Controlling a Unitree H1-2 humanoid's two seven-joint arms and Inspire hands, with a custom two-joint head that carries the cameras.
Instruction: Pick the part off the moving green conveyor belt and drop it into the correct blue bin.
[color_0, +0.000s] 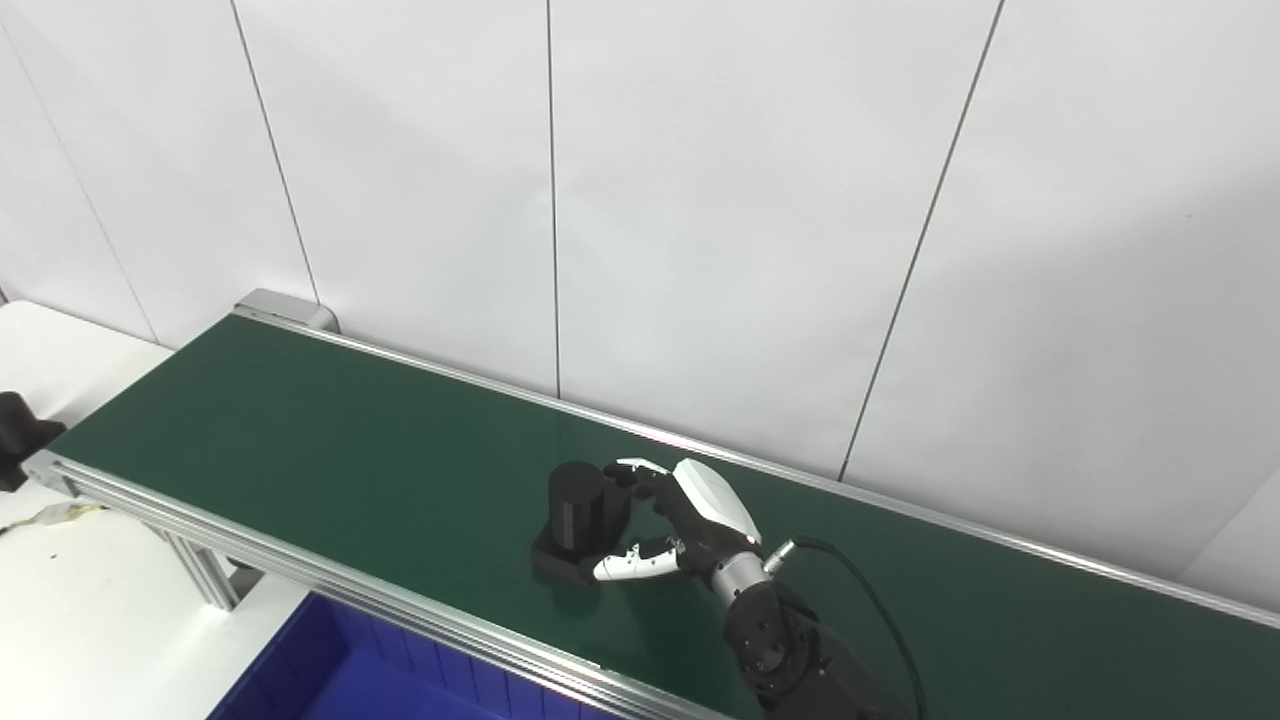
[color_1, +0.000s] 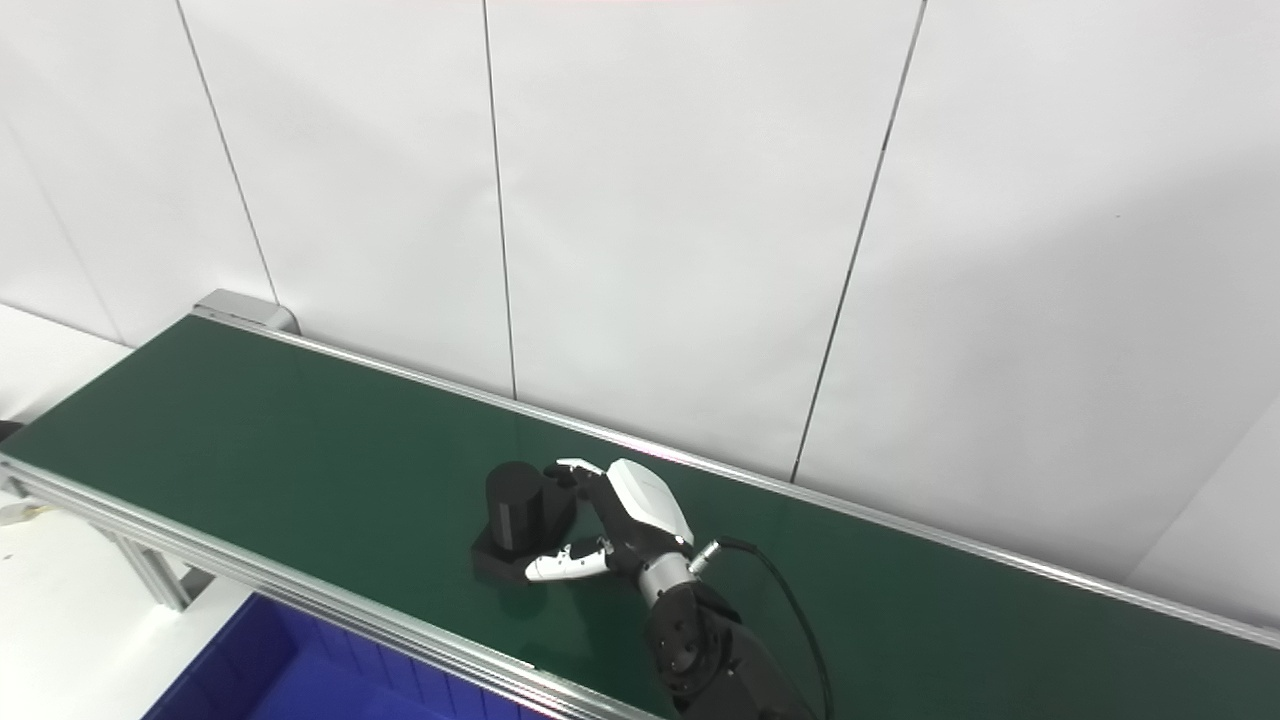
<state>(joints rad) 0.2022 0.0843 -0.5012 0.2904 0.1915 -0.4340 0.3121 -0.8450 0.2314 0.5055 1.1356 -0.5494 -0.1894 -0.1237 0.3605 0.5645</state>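
Right hand (color_0: 690, 525) fingers (color_0: 632, 467) reach around the black part (color_0: 578, 515) standing on the green belt (color_0: 300, 440), not yet grasping it.

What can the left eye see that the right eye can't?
Only the left eye view shows much of the black block sitting at the belt's left end; the right eye view catches just a sliver of it at the picture's edge. The right eye view shows nothing extra of note, though it takes in a bit more of the belt on the right. Both show the green conveyor belt, the black part with the right hand open beside it, and the blue bin below.
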